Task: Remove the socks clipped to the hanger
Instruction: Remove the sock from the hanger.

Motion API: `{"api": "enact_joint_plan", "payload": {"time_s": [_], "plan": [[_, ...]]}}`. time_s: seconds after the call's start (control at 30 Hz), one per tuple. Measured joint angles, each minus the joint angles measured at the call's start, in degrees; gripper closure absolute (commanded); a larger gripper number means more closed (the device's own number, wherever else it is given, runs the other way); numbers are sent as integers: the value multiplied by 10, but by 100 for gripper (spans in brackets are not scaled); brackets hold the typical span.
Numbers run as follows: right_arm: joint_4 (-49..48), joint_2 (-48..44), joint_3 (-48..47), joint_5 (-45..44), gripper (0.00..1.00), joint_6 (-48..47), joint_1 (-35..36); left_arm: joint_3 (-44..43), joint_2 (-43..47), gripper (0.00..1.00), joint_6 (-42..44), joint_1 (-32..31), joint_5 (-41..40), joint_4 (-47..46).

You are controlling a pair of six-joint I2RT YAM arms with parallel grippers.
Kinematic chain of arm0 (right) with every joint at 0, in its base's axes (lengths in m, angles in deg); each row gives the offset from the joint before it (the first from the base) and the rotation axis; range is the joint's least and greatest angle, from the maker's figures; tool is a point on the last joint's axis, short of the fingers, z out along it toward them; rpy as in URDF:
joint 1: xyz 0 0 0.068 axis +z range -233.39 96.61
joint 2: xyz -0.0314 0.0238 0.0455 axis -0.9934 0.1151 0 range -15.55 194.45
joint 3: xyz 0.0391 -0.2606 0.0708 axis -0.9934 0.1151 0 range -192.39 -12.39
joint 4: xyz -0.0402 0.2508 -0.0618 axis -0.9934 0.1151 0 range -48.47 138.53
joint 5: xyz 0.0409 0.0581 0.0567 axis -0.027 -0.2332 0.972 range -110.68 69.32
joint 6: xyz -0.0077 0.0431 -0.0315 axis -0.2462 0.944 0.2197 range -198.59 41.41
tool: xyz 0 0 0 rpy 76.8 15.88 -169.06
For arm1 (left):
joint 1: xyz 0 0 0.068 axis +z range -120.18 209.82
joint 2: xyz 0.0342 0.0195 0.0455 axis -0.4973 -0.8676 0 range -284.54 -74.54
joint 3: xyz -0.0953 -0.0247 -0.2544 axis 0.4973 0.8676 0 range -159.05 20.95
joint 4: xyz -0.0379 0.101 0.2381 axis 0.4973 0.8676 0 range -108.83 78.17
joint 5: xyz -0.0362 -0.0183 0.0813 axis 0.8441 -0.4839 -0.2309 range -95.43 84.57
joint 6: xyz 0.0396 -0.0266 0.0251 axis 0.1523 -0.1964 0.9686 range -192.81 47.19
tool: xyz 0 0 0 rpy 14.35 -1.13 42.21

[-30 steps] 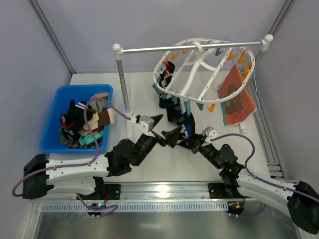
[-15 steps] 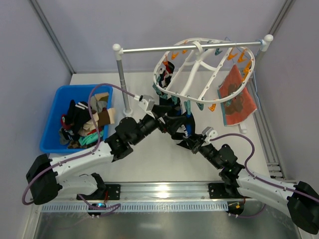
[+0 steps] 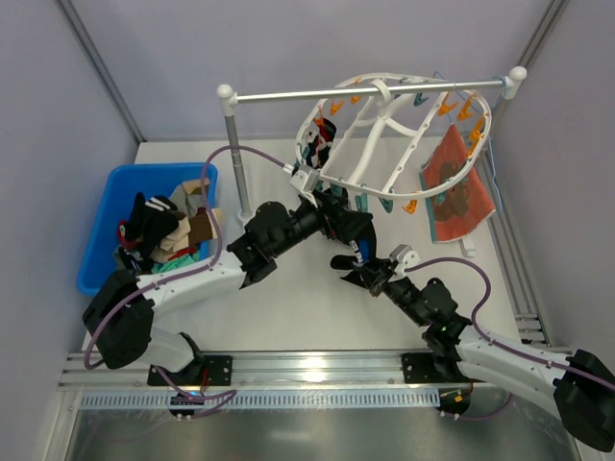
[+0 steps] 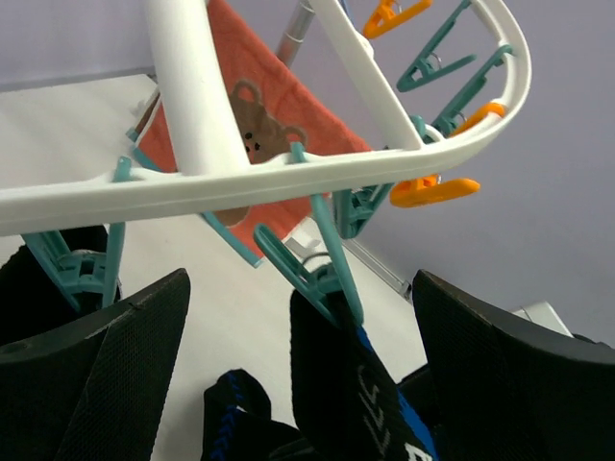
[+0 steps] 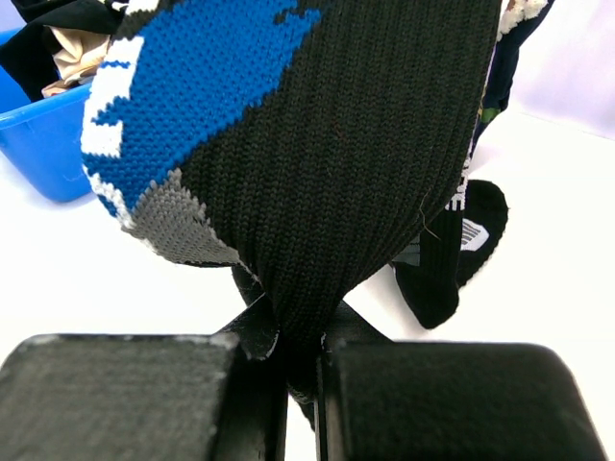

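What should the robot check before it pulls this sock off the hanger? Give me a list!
1. Is the right gripper shut on the sock? Ok, it pinches the lower end.
2. Is the left gripper open? Ok.
3. Is the teal clip between the left fingers? Ok.
4. Has the clip let go of the sock? Not ok, it bites the sock's top.
5. Is the hanger hooked on the rail? Ok.
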Motion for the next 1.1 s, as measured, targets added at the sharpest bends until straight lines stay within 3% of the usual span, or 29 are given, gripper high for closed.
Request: {"api": "enact_joint_plan", "payload": {"time_s": [0.17,0.3,0.5,0.7,0.8,1.07,1.1], "plan": [[0,0,0,0,96,0,0,-19,-39,6,-17,22,18,-26],[0,1,0,0,96,0,0,-22,-58,13,-31,29,29,-52],[0,9,0,0,96,0,0,-36,-73,42,-44,30,37,-78],[-2,19,0,0,96,0,0,-36,-73,87,-55,30,44,-101],[0,20,0,0,96,0,0,-36,-73,100,-59,30,44,-111],[0,35,0,2,96,0,0,-36,-74,100,-61,31,44,-117],[2,42,0,4,96,0,0,-36,-74,93,-60,31,44,-117]]}}
